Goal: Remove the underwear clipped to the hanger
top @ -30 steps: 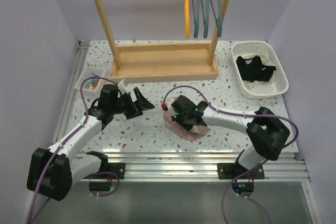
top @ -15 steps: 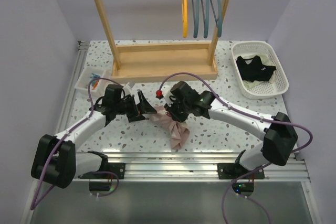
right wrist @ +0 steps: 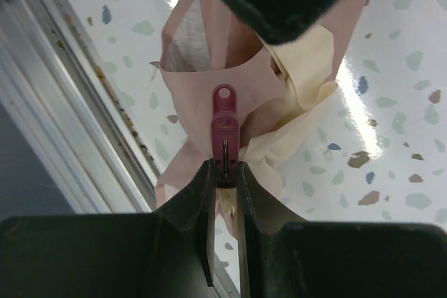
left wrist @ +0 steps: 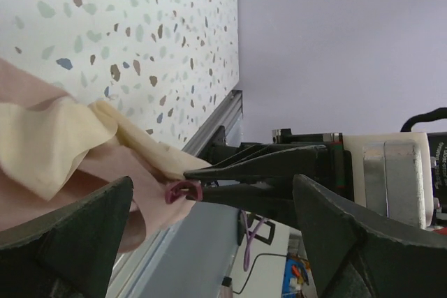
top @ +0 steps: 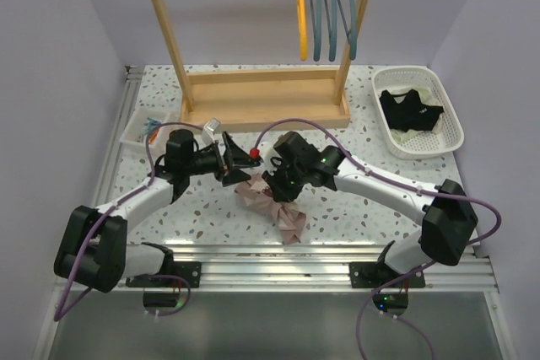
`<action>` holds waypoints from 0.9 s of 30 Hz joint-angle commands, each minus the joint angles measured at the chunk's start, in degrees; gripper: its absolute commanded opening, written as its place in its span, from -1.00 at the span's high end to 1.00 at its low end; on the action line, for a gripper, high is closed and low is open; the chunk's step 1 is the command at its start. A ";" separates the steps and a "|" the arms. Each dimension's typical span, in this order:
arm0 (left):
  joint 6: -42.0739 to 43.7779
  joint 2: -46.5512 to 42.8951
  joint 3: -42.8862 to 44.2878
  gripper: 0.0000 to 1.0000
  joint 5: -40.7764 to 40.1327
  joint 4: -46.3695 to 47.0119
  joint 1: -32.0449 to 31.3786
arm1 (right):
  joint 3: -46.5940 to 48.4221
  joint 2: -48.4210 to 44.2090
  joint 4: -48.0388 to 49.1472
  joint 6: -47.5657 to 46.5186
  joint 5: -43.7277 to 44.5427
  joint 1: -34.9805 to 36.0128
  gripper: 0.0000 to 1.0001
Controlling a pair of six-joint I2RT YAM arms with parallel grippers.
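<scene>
**Pink underwear hangs from a clip pinched by the right arm**

The right gripper (right wrist: 225,172) has its jaws clamped together on the lower end of a dark red clip (right wrist: 224,127). The pink underwear (top: 274,208) hangs from that clip in the middle of the worktop (top: 337,218), between the two arms. Its upper part is lifted and bunched at the clip. Its lower end appears to trail onto the worktop, though the wrist views do not settle that. The left gripper (top: 229,166) is just beside it, pointed at the cloth, with its jaws wide apart and nothing in them. The black underwear (top: 411,107) lies in the basket (top: 422,153) at the far right, well apart from all this.

The garment looks light and limp. It folds on itself, and its pale trim curls out beside the clip. It will not hold a shape, so pushing it will not free it. It will more likely stretch and slip when pulled. A pinch on a single thin layer may slide off. The better hold is probably on the doubled fabric or the trimmed edge close under the clip, where the cloth is gathered. From there the pull should run straight away from the clip while the right arm holds the clip firm. A grip far down the cloth would likely only take up slack.
</scene>
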 commanded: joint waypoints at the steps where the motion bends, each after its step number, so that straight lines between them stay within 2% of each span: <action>1: -2.13 1.86 2.15 -1.00 6.92 7.31 0.36 | 3.27 -0.99 0.31 2.16 -8.03 -1.14 1.00; 5: 10.43 4.67 6.37 -1.00 13.58 -1.77 0.80 | 5.21 -1.25 -0.66 2.96 -13.49 -2.64 1.00; 9: 16.59 7.14 6.82 -1.00 20.72 -5.98 0.89 | 7.32 -1.95 -5.39 0.68 -13.93 -2.90 1.00; 12: 25.46 8.02 9.36 -1.00 24.23 -14.85 0.89 | 8.29 -2.13 -8.90 -1.52 -13.85 -2.90 1.00; 13: 30.97 8.45 11.11 -1.00 25.29 -21.66 0.89 | 8.47 -2.22 -9.44 -1.87 -14.19 -2.90 1.00; 15: 36.27 10.21 13.22 -1.00 25.03 -28.38 0.80 | 8.56 -2.48 -10.58 -2.75 -14.46 -2.90 1.00; 27: 37.09 13.99 15.25 -1.00 25.12 -30.34 -3.15 | 12.68 0.59 -12.17 -5.12 -12.18 -1.94 1.00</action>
